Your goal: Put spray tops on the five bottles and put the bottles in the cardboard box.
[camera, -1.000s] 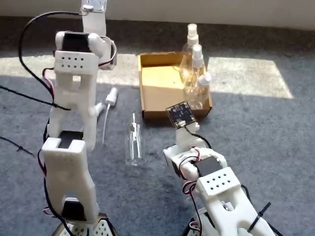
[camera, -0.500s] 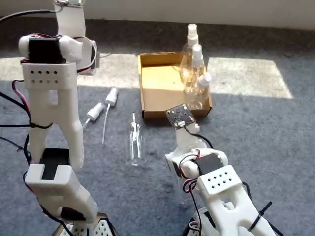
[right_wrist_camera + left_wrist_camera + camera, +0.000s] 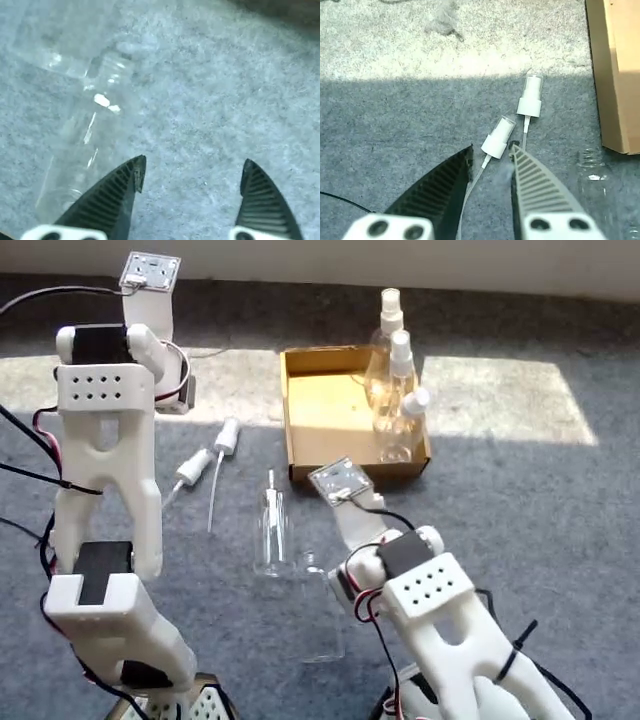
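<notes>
Your left claw (image 3: 491, 151), narrowly open, empty, above white plastic spray tops (image 3: 498, 140); right claw (image 3: 194, 166), wide, empty, beside faint clear bottle (image 3: 84, 134)

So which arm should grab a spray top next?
Left. The left gripper, open, hangs just above the two loose tops; the right gripper sits by a bottle.

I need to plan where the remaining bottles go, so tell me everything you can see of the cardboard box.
The box is a shallow, open-topped tray of tan cardboard with low walls. It lies flat on the grey carpet, beyond the right arm in the high view. Sunlight falls across its far part. Three clear bottles with white spray tops stand upright in a row along one side wall, and the rest of its floor is bare.
</notes>
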You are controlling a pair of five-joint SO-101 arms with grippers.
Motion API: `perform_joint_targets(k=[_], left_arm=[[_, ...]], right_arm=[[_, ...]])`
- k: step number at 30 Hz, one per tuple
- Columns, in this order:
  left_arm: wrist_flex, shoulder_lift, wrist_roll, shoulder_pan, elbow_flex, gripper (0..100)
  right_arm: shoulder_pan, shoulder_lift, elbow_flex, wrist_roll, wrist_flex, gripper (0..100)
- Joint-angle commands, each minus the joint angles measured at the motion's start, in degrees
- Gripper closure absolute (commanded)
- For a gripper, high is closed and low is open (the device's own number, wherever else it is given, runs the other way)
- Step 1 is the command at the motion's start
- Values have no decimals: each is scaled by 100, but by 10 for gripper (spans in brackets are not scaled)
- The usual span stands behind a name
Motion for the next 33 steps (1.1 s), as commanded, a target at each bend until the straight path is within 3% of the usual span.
perform_joint_targets(k=[1,6,15,21,27,33], left_arm=[[-114,-277,-62,-75,-31,880],[-105,-268,-290,-75,-31,880],[-141,-268,-299,-75,-31,880],[-141,-268,-299,-75,-31,880],[-290,-259,-299,-66,-22,880],[-343,-259,-299,-66,-22,880]], right_arm=[[-734,303,-365,-255,-101,719],[-1270,330,-400,-642,-268,719],[-1191,330,-1112,-2048,-251,719],[-1534,338,-1200,-2989,-268,719],[-1675,391,-1174,-3182,-567,720],[-1684,374,-75,-3182,-1842,720]])
